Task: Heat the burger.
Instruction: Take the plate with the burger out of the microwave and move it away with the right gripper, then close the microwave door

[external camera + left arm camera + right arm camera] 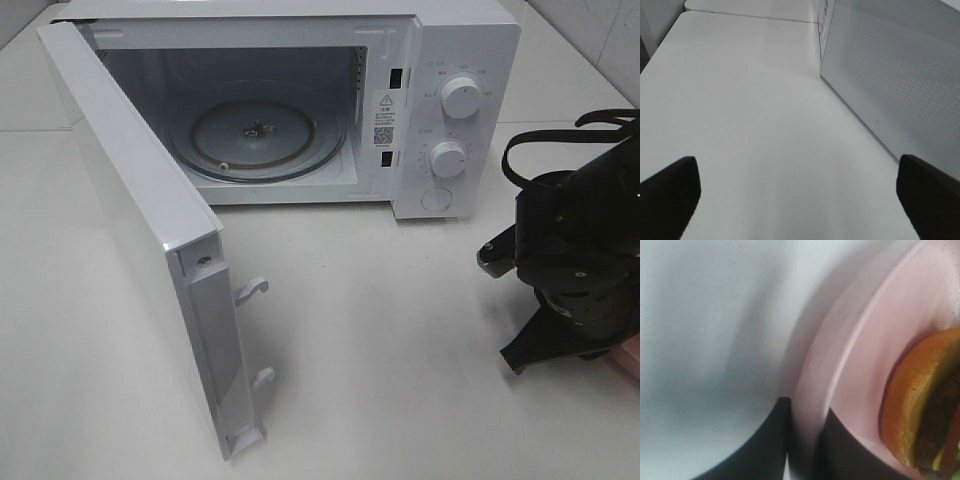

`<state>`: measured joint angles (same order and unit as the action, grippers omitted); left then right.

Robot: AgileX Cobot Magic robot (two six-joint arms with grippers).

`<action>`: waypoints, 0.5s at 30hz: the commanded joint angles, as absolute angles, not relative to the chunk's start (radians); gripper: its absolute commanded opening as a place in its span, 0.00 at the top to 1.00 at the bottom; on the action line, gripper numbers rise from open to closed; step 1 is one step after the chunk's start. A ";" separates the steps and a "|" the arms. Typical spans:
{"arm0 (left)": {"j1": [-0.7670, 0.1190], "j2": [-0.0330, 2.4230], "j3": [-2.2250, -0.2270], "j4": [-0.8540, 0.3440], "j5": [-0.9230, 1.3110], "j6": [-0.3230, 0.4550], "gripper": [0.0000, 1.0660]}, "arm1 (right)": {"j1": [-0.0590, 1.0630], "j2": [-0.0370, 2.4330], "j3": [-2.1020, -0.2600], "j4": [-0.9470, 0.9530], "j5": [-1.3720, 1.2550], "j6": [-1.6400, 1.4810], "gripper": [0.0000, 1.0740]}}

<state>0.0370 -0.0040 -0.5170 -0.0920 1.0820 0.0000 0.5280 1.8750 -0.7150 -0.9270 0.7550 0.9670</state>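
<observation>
Burger (920,405) lies tipped on its side on pink plate (865,365).

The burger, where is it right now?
On the pink plate in the right wrist view, the burger sits just inboard of the rim that the right gripper pinches; the high view barely shows it.

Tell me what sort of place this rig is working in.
Probably a mock kitchen counter or test bench: a white microwave with its door open stands on a plain white tabletop, with tiled wall behind. A burger sits on a pink plate.
</observation>
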 commanded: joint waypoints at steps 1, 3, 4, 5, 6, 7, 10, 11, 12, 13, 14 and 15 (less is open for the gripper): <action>0.039 -0.022 -0.517 -0.090 1.068 0.000 0.06 | 0.524 1.875 -0.719 -0.917 0.801 0.974 0.81; 0.039 -0.022 -0.517 -0.090 1.068 0.000 0.06 | 0.524 1.875 -0.719 -0.909 0.801 0.973 0.79; 0.039 -0.022 -0.517 -0.090 1.068 0.000 0.06 | 0.524 1.875 -0.719 -0.896 0.801 0.972 0.73; 0.039 -0.022 -0.517 -0.090 1.068 0.000 0.06 | 0.524 1.875 -0.719 -0.896 0.801 0.972 0.73; 0.039 -0.022 -0.517 -0.090 1.068 0.000 0.06 | 0.524 1.863 -0.719 -0.887 0.801 0.965 0.66; 0.039 -0.022 -0.517 -0.090 1.068 0.000 0.06 | 0.524 1.851 -0.719 -0.887 0.801 0.961 0.63; 0.039 -0.022 -0.517 -0.090 1.068 0.000 0.06 | 0.524 1.776 -0.719 -0.887 0.802 0.954 0.56; 0.039 -0.022 -0.517 -0.090 1.068 0.000 0.06 | 0.524 1.776 -0.719 -0.887 0.802 0.954 0.56; 0.039 -0.022 -0.517 -0.090 1.068 0.000 0.06 | 0.524 1.757 -0.719 -0.887 0.802 0.952 0.55; 0.039 -0.022 -0.517 -0.090 1.068 0.000 0.06 | 0.524 1.706 -0.719 -0.887 0.802 0.937 0.54; 0.039 -0.022 -0.517 -0.090 1.068 0.000 0.06 | 0.524 1.706 -0.719 -0.887 0.802 0.937 0.54; 0.039 -0.022 -0.517 -0.090 1.068 0.000 0.06 | 0.524 1.685 -0.719 -0.885 0.801 0.927 0.53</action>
